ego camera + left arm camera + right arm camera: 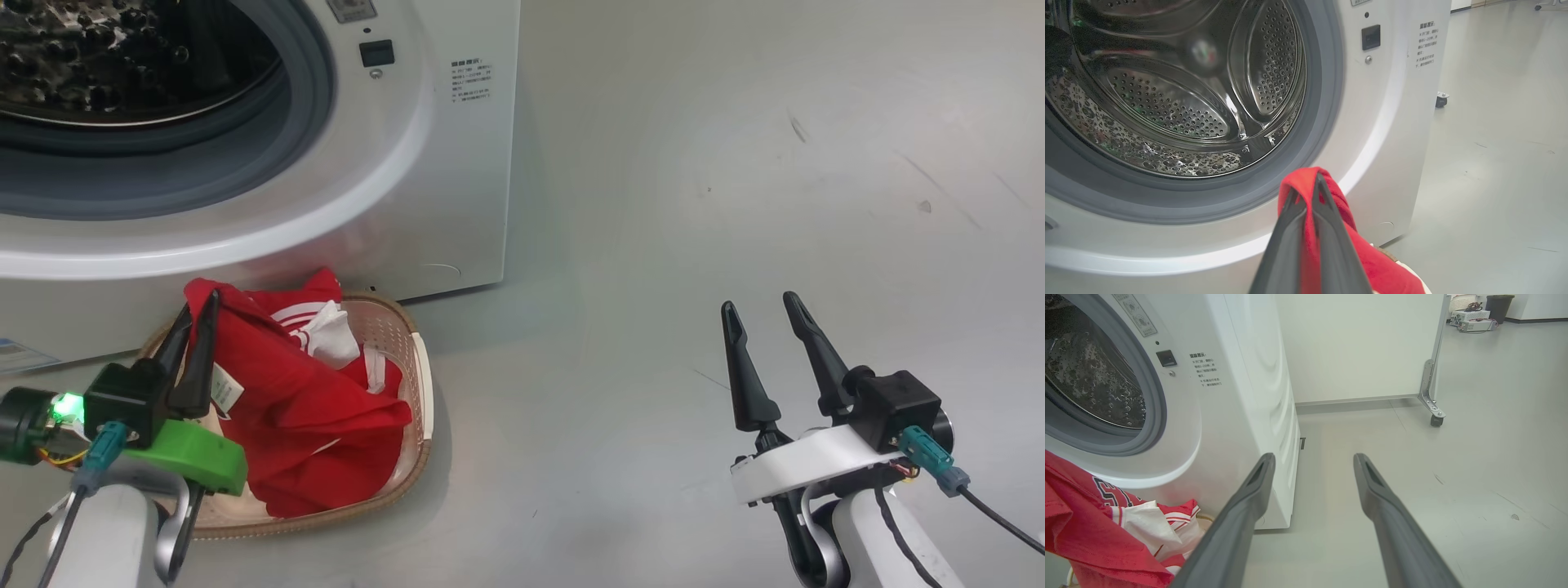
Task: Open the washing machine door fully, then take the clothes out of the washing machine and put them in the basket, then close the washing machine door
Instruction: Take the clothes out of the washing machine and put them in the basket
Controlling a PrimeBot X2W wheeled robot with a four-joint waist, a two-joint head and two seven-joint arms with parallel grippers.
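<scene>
- Red clothes (310,408) lie mostly in the basket (423,384) near the washing machine (465,163); my left claw (200,304) pinches one fold above it.
- I should lower, then release, so nothing hangs out.
- My right claw (758,301) stands open, far right.

The drum mouth (1167,102) of the washing machine (457,204) is open to frontal entry and ringed by the grey gasket (1327,90). Below it, the basket (421,384) sits on the floor (735,163) just beside the machine's front. The clothes (310,408) are heaped above its rim and block low approach. The floor right of the machine's front corner is open. A wheeled panel (1429,392) stands well behind.
</scene>
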